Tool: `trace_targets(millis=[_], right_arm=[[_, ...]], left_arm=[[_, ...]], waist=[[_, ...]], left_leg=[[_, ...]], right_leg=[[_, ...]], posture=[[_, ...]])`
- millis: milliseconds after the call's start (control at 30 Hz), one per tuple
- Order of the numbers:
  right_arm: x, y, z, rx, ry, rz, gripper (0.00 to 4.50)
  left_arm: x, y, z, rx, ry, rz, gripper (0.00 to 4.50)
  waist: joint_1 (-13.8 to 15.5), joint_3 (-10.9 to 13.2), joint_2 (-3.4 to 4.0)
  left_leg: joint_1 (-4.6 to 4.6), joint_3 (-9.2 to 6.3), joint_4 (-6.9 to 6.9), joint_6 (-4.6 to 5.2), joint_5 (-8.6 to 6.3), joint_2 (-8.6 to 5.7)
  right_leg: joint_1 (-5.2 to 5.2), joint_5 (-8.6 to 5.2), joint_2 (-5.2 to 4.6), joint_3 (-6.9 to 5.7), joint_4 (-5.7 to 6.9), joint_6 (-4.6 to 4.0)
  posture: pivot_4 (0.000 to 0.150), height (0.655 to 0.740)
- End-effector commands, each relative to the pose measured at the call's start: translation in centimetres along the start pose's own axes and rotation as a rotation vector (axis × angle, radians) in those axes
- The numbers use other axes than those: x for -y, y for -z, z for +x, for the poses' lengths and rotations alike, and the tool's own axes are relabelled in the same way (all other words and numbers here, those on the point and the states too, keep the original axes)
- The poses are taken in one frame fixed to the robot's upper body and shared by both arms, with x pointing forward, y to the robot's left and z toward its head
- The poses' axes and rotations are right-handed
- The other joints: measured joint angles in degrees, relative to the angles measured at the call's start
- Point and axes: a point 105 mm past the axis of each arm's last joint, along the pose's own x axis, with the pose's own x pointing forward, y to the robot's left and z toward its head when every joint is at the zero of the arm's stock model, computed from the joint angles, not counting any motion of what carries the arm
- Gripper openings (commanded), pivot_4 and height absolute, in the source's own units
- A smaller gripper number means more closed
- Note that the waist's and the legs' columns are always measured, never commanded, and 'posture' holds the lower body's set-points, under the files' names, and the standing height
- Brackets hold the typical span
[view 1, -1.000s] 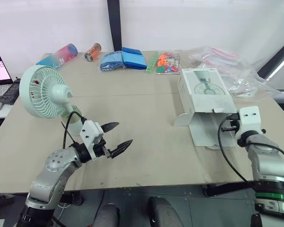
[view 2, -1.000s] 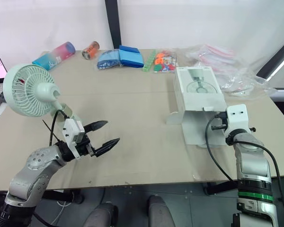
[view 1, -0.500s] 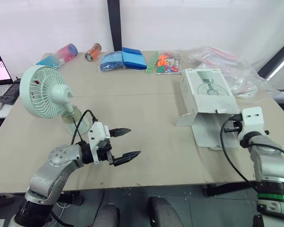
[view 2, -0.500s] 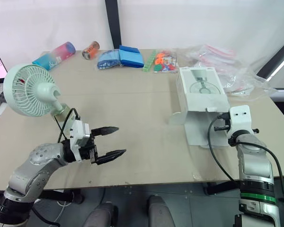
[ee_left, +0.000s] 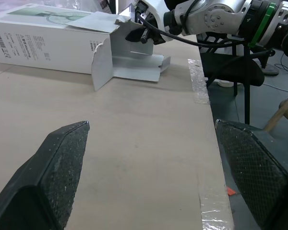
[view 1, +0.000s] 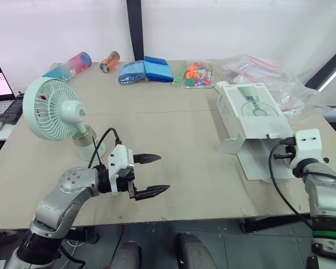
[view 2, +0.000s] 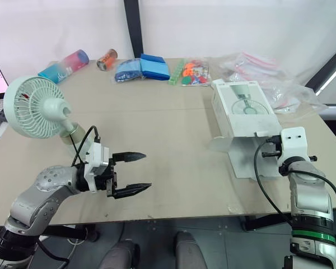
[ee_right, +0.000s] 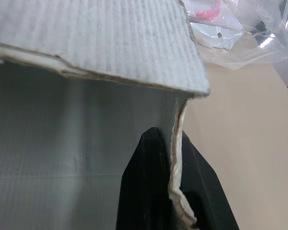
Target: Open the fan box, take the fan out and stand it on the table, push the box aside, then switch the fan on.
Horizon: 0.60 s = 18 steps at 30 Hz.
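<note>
Pinched box flap, near table edge

Bright, even, diffuse light; the pale surface carries only faint, soft-edged shadows under the fan and beside the box. Clear plastic bags catch mild glare. Head views are sharp. In the right wrist view the box's cardboard, close to the lens, looks soft, and the background there washes out
</note>
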Motion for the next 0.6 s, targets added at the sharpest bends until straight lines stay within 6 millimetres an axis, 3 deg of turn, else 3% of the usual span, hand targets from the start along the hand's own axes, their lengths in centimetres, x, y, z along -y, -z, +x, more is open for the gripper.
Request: trace_targets(millis=[33,133,233,300,400,500,600], right_arm=[[1.1,-0.6,-0.5,0.020,-0.007,0.004,0.31],[0.8,-1.2,-0.8,0.028,-0.096,-0.052,1.19],[2.7,-2.6,-1.4,0.064,-0.158,-0.111,2.55],[3.4,-3.3,-1.7,0.093,-0.199,-0.126,3.09],[5.0,-4.9,-2.5,0.169,-0.252,-0.172,4.32],[5.3,-6.5,-3.2,0.260,-0.334,-0.162,4.45],[4.1,-9.2,-4.5,0.426,-0.464,-0.152,4.45]], left_arm=[[0.2,-1.1,0.2,0.016,0.018,0.052,4.50],[-0.2,-1.0,0.1,0.018,-0.010,0.052,4.50],[-0.9,-0.4,-0.3,-0.010,-0.062,0.065,4.50],[-1.1,-0.3,-0.3,-0.010,-0.078,0.067,4.50],[-1.2,-0.2,-0.4,0.004,-0.101,0.058,4.50],[-1.4,-0.3,-0.4,0.013,-0.128,0.059,4.50],[-2.1,-0.5,-0.6,0.033,-0.191,0.061,4.50]], waist=[[0.00,0.00,0.00],[0.00,0.00,0.01],[0.00,0.06,0.20],[-0.02,0.06,0.20],[-0.11,0.06,0.20],[-0.24,0.06,0.19],[-0.61,0.07,0.18]], left_leg=[[0.00,0.00,0.00,0.00,0.00,0.00],[0.00,0.00,0.00,0.02,-0.01,0.00],[0.01,0.05,0.01,0.04,-0.02,-0.01],[0.00,0.13,0.00,0.07,-0.03,-0.03],[-0.01,0.15,-0.02,0.09,-0.05,0.03],[0.00,0.23,-0.01,0.11,-0.06,0.04],[-0.03,0.32,-0.02,0.13,-0.07,0.07]], right_leg=[[0.00,0.00,0.00,0.00,0.00,0.00],[0.00,0.00,0.00,0.01,0.00,0.00],[-0.01,-0.01,-0.01,0.05,-0.01,0.02],[0.00,-0.03,0.00,0.13,-0.01,0.05],[0.00,-0.03,0.08,0.16,-0.01,0.04],[0.01,-0.03,0.08,0.22,0.00,0.04],[0.06,-0.03,0.13,0.30,0.01,0.04]], posture=[[0.150,0.7400],[0.150,0.7400],[0.150,0.7400],[0.150,0.7400],[0.150,0.7400],[0.150,0.7400],[0.150,0.7400]])
